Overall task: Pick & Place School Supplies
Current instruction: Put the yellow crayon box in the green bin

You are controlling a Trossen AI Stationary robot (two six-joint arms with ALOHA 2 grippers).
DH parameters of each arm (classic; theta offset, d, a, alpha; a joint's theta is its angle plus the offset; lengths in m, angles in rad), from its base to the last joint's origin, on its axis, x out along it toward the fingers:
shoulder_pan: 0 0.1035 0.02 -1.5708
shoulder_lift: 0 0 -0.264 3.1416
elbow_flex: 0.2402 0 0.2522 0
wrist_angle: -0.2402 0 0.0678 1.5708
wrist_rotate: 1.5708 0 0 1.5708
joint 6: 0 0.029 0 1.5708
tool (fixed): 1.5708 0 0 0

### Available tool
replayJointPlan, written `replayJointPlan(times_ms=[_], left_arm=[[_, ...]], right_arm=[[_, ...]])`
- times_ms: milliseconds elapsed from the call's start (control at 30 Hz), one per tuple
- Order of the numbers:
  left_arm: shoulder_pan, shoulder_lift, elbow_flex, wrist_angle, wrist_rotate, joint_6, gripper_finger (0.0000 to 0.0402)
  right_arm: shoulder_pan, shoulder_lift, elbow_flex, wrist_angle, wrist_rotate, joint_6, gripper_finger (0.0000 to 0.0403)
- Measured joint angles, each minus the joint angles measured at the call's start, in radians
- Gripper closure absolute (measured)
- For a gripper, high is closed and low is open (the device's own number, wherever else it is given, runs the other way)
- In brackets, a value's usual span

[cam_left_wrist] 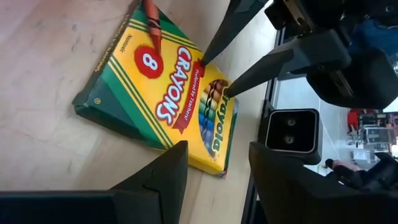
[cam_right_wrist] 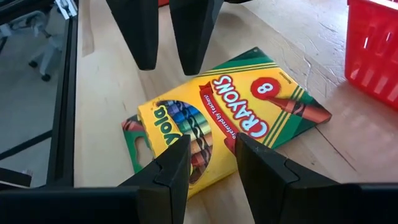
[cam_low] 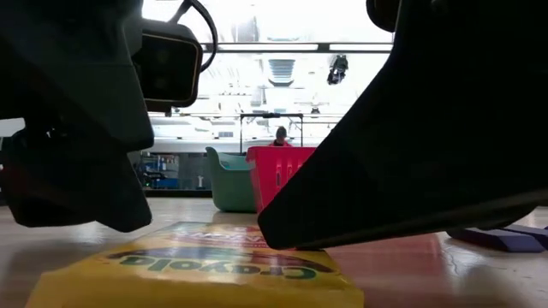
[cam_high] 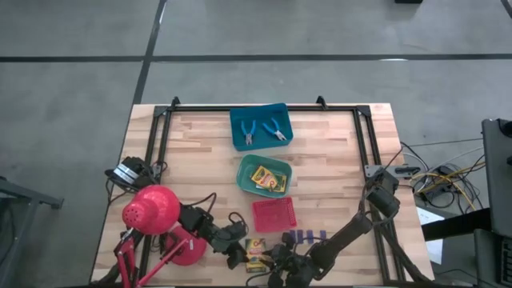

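Crayon box point(cam_right_wrist: 225, 121) flat beside red tray point(cam_high: 274, 214) | left gripper point(cam_left_wrist: 214, 163) and right gripper point(cam_right_wrist: 210, 158) both parted, empty, poised over it | step: pick pending | next: close on box, carry to green tray point(cam_high: 249, 170).

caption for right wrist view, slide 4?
Both open grippers, right and left, flank a crayon box lying flat on the table.

Scissor-like tools point(cam_high: 262, 130): two, both in the blue tray point(cam_high: 238, 140). Crayon boxes point(cam_high: 255, 254): three, two in the green tray point(cam_high: 244, 181), one on the table point(cam_high: 336, 152). Purple blocks point(cam_high: 306, 236): four. Trays: three, counting the red tray point(cam_high: 274, 214). Lamp point(cam_high: 150, 210): one.
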Motion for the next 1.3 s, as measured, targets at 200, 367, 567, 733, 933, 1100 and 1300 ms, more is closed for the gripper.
replayJointPlan(times_ms=[200,367,567,733,933,1100,1300], left_arm=[[0.0,0.0,0.0,-0.026,0.012,-0.06,0.0225],[0.0,0.0,0.0,-0.026,0.015,-0.102,0.0225],[0.002,0.001,0.0,-0.025,0.012,-0.105,0.0225],[0.007,0.001,0.0,-0.044,0.012,-0.119,0.0225],[0.009,0.001,0.002,-0.082,0.01,-0.139,0.0225],[0.011,0.001,0.002,-0.083,0.01,-0.14,0.0225],[0.011,0.001,0.005,-0.085,0.01,-0.14,0.0225]], right_arm=[[0.0,0.0,0.0,-0.001,-0.001,0.002,0.0278],[0.0,0.002,0.0,-0.007,-0.004,0.001,0.0278],[0.0,0.003,0.0,-0.008,-0.005,0.0,0.0278],[0.0,0.003,-0.001,-0.011,-0.02,-0.001,0.0278],[0.002,0.001,0.0,-0.036,-0.03,0.039,0.0278],[0.003,0.001,0.0,-0.037,-0.03,0.043,0.0278],[0.003,0.0,-0.001,-0.039,-0.03,0.044,0.0278]])
